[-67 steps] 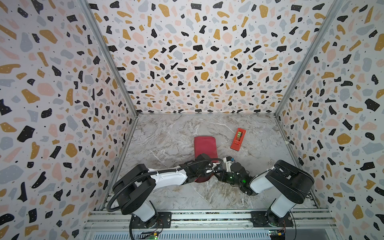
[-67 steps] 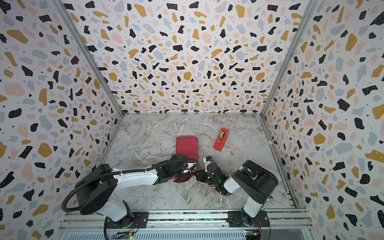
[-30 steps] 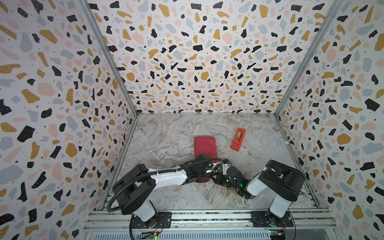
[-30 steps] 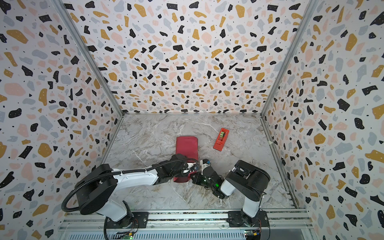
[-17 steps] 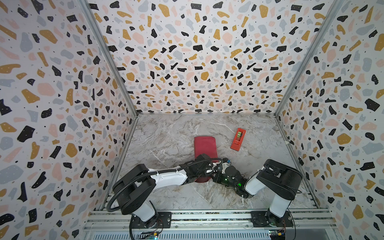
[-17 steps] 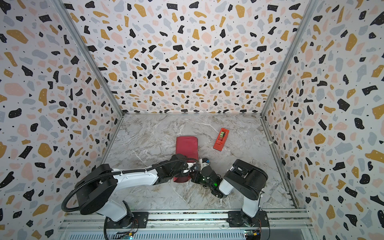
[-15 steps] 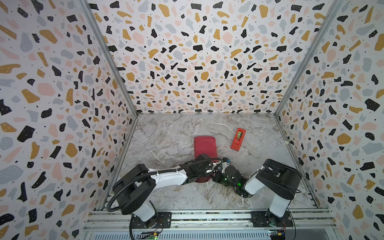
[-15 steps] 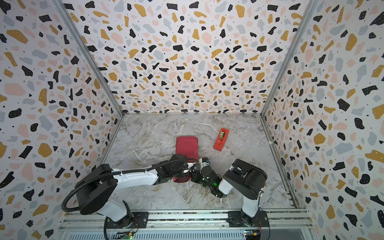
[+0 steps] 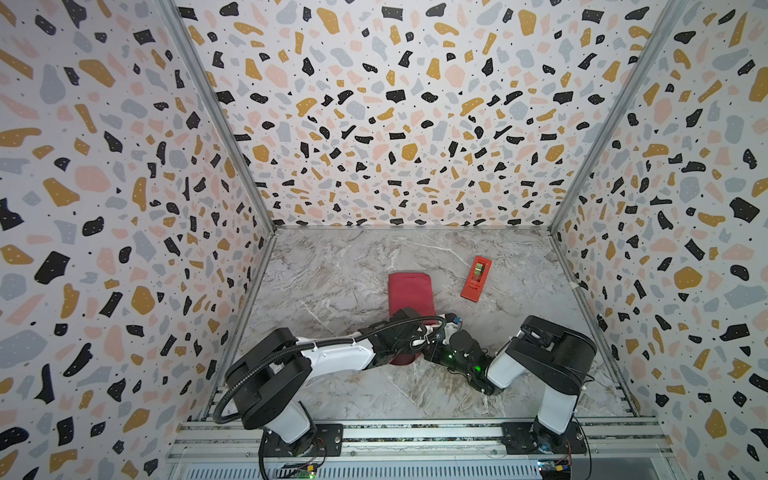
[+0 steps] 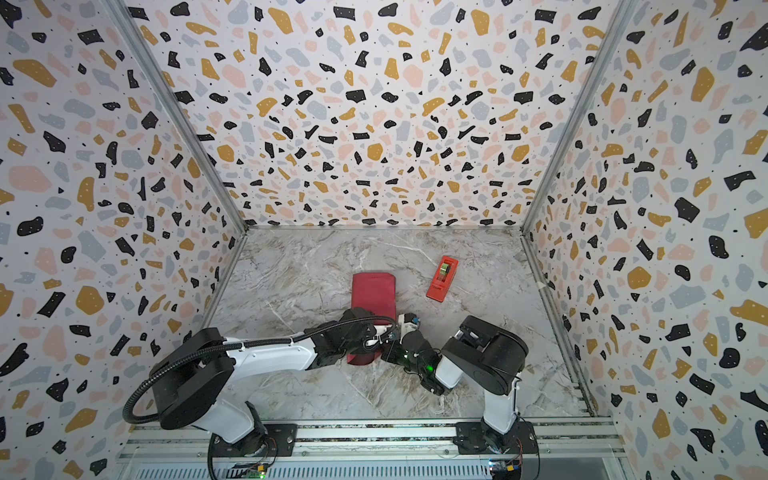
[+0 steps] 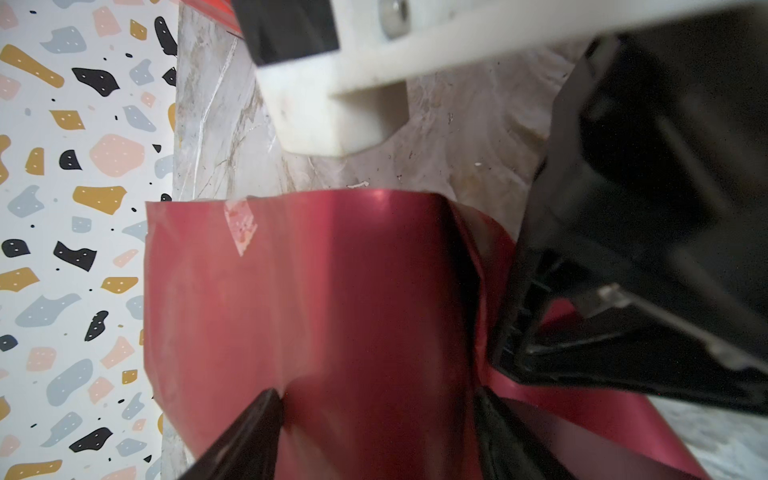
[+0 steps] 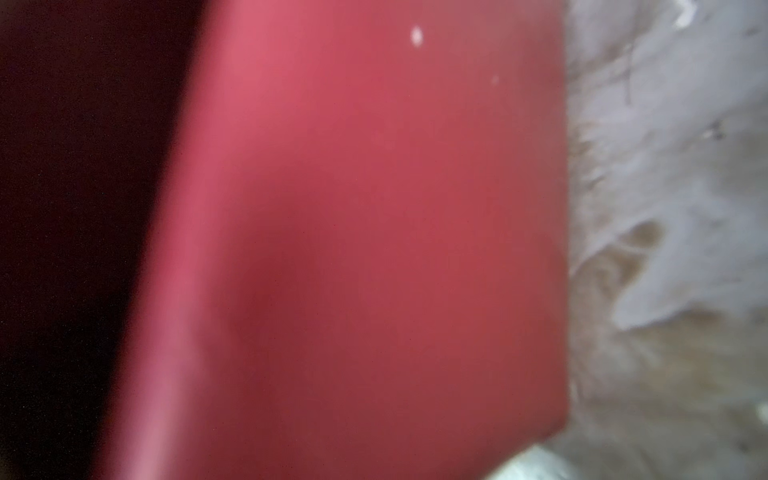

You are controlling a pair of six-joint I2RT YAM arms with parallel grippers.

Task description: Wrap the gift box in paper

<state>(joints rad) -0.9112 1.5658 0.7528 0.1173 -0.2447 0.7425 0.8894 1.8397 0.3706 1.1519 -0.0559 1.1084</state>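
The dark maroon paper [image 9: 409,291] [image 10: 373,291] lies folded round a flat oblong parcel mid-table. The gift box itself is hidden under it. My left gripper [image 11: 378,415] straddles the parcel's near end [image 9: 415,343], one black finger pressed against each paper side. A bit of clear tape [image 11: 241,224] sits near the paper's far edge. My right gripper [image 9: 434,351] [image 10: 388,353] is shut and lies low against the loose paper flap [image 11: 561,411] at the parcel's near right corner. Paper [image 12: 374,249] fills the right wrist view, and its fingers do not show there.
A red-orange tape dispenser [image 9: 476,278] [image 10: 442,278] lies to the right of the parcel, toward the back. Terrazzo walls close in the marble table [image 9: 332,270] on three sides. Both arms cross low over the table's front middle.
The right arm has crept left, closer to the parcel's near corner. The left arm and the parcel have stayed put.
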